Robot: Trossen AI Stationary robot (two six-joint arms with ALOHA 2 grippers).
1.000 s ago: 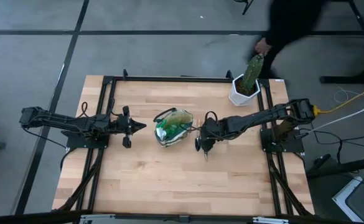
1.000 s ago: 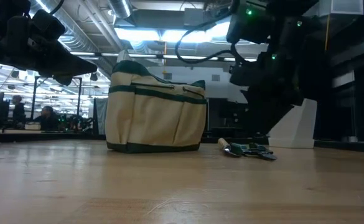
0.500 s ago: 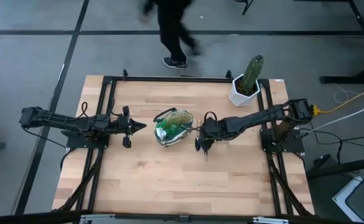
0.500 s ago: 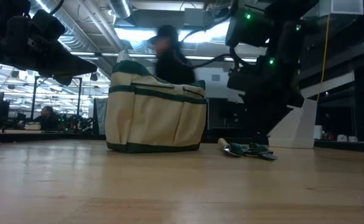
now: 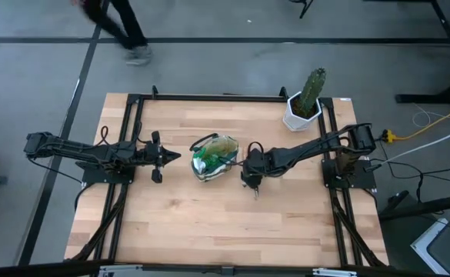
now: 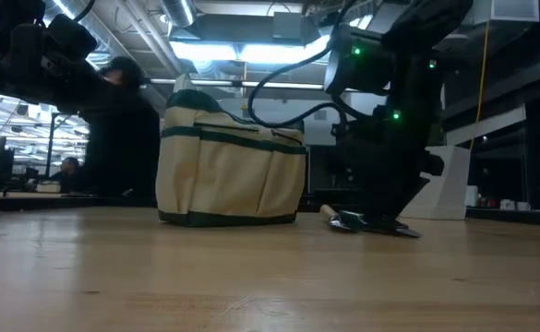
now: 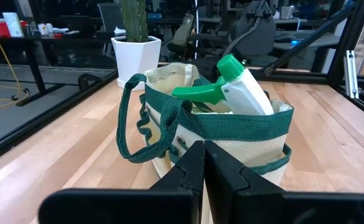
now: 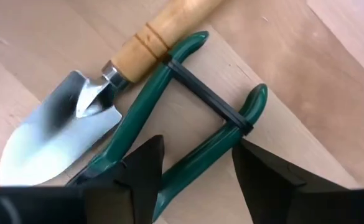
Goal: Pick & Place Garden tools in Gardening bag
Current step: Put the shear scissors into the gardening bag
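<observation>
The beige gardening bag [image 5: 213, 156] with green trim stands on its base at the table's middle. It holds a green-and-white spray bottle [image 7: 241, 90]. A metal trowel [image 8: 57, 140] with a wooden handle and green-handled pruners [image 8: 188, 124] lie flat on the table just right of the bag [image 6: 231, 171]. My right gripper [image 8: 197, 180] is open, low over these tools [image 5: 255, 187], its fingers on either side of one green pruner handle. My left gripper [image 7: 203, 168] is shut and empty, hovering left of the bag [image 7: 225, 130].
A white faceted pot with a cactus [image 5: 303, 108] stands at the table's far right corner. A person walks on the floor beyond the far edge at the left [image 5: 117, 27]. Bare wood lies along the table's near half.
My right gripper has gone down toward the trowel and pruners and slightly toward the bag, staying open. The tools and bag have not moved. A person has walked leftward past the table's far edge.
</observation>
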